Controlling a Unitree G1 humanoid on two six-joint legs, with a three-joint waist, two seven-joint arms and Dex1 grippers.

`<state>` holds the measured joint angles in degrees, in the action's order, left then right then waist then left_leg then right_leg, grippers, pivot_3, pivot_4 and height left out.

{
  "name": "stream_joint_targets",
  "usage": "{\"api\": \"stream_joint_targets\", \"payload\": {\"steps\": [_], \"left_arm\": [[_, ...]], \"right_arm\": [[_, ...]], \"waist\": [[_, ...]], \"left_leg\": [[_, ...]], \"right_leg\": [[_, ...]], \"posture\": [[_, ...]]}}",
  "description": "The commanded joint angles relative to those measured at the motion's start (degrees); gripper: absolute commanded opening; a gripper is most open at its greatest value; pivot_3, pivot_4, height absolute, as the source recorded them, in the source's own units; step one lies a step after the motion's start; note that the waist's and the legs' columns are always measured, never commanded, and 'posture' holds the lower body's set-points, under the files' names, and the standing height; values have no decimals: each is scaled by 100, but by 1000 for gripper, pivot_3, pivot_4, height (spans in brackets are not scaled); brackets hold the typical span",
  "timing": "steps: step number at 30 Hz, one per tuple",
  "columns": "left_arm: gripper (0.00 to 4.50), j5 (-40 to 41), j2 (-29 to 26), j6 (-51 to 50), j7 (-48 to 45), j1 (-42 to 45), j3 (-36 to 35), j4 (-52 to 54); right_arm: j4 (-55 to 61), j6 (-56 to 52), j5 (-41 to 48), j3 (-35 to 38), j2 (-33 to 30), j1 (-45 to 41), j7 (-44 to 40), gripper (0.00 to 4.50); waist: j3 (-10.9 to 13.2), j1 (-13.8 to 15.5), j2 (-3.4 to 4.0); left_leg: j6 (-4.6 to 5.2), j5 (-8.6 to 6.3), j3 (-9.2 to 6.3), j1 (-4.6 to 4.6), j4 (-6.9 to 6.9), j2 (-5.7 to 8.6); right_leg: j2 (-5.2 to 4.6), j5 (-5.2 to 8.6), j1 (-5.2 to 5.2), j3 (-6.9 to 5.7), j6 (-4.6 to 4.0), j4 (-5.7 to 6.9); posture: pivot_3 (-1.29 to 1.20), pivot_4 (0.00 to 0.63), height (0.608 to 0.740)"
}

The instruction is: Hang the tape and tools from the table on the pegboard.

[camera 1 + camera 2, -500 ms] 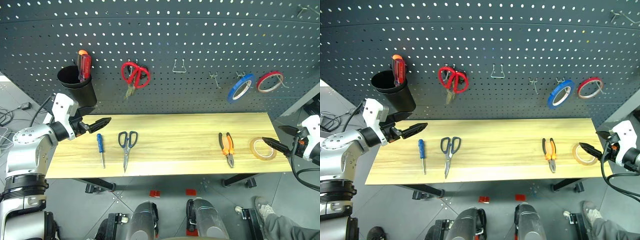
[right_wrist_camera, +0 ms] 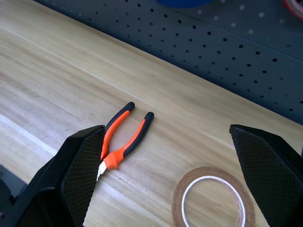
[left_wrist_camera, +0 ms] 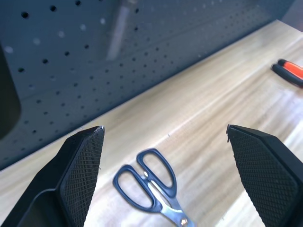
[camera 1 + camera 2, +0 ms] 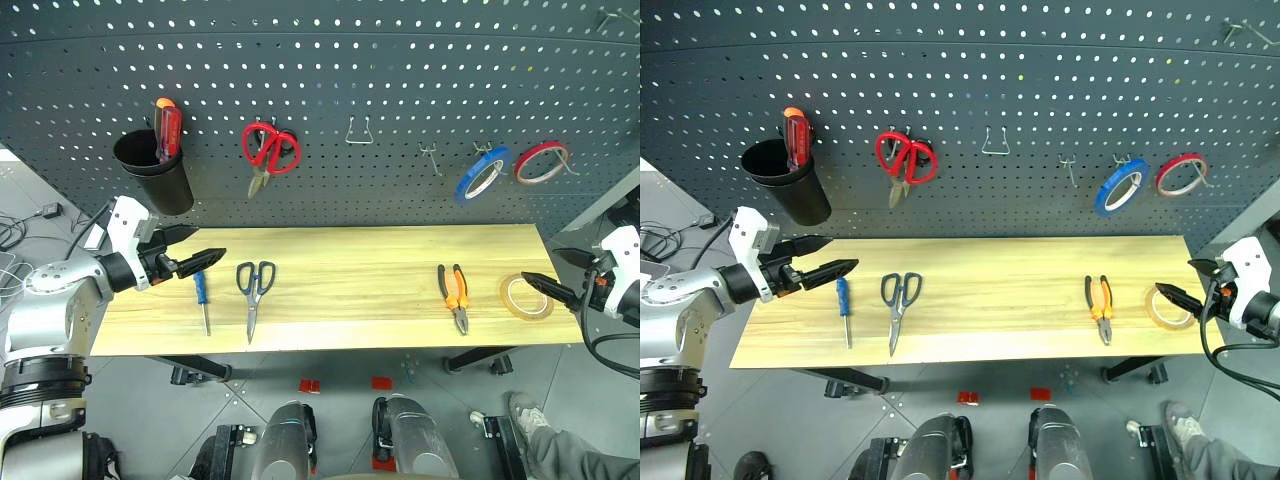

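Observation:
The yellow-tan tape (image 4: 526, 297) lies flat at the right end of the wooden table (image 4: 350, 250). Orange-and-black pliers (image 4: 455, 297) lie just left of it. Dark blue scissors (image 4: 254, 288) and a small blue screwdriver (image 4: 202, 297) lie on the left part. The dark pegboard (image 4: 400, 80) stands behind. My left gripper (image 4: 208, 243) hovers open over the table's left end, above the screwdriver's handle; the left wrist view has the scissors (image 3: 151, 189) between its fingers. My right gripper (image 4: 542, 265) is open at the right edge, beside the tape (image 2: 213, 198) and pliers (image 2: 123, 142).
On the pegboard hang a black cup (image 4: 155, 175) holding a red screwdriver, red scissors (image 4: 270, 148), a blue tape ring (image 4: 482, 175) and a red tape ring (image 4: 540, 162). Empty hooks (image 4: 358, 130) sit between them. A person's shoe (image 4: 520, 410) shows under the table's right end.
My left gripper has shifted a little to the right and down toward the screwdriver, and its two fingers now show apart. The right gripper has stayed put.

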<state>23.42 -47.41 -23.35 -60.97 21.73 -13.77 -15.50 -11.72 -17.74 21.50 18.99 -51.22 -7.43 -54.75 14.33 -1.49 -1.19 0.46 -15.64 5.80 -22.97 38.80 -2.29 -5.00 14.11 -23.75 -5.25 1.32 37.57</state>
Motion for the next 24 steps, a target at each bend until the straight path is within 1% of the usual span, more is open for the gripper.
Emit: {"api": "stream_joint_targets", "payload": {"steps": [1,3,7,12,14,17,19,21,24], "left_arm": [[4348,97,-191,-15,-214,-62,-51,337],[4348,124,-136,-45,-250,-50,13,469],[4348,126,241,-136,-310,70,536,983],[4348,-243,1125,26,-6,293,1516,1322],[4348,-546,1634,309,134,417,2004,1134],[4348,-984,2403,694,386,587,2639,767],[4348,-1193,2841,866,633,651,2883,636],[4348,-1307,3255,962,820,662,3098,604],[4348,-1320,3508,834,955,613,3183,813]], "right_arm": [[250,-151,77,134,-112,93,-56,4500],[298,-215,83,115,-81,109,-52,4500],[315,-437,-39,-71,31,-21,173,4500],[233,-741,-264,-327,217,-209,666,4500],[175,-987,-248,-355,439,-407,961,4500],[-220,-1198,-609,-628,724,-822,1591,4500],[-696,-1297,-854,-719,939,-1183,2121,4500],[-1207,-1077,-982,-742,1178,-1489,2445,4500],[-1597,-909,-1085,-693,1314,-1688,2685,4500]], "waist": [[30,0,0],[62,1,-1],[134,24,6],[262,39,5],[316,41,2],[401,9,0],[442,-21,-5],[531,-46,-10],[689,-77,-2]], "left_leg": [[0,0,0,0,0,0],[0,0,0,0,0,-1],[0,0,0,-1,2,-1],[0,1,1,1,4,0],[1,1,2,-1,5,0],[1,1,7,-1,12,0],[2,1,18,-2,12,0],[2,1,32,2,12,-1],[3,2,49,-1,8,-8]], "right_leg": [[0,0,0,1,0,0],[0,0,0,1,0,1],[-2,-1,-1,2,-1,3],[-2,-1,-1,5,-2,9],[-3,-2,-3,8,-3,10],[-3,-3,-4,11,-6,14],[-6,-4,-11,17,-6,15],[-9,-4,-19,28,-7,20],[-7,-7,-36,42,-16,30]], "posture": [[-62,282,740],[-58,292,740],[-58,313,740],[-75,354,740],[-99,370,740],[-125,389,740],[-160,415,740],[-177,442,740],[-175,462,740]]}}
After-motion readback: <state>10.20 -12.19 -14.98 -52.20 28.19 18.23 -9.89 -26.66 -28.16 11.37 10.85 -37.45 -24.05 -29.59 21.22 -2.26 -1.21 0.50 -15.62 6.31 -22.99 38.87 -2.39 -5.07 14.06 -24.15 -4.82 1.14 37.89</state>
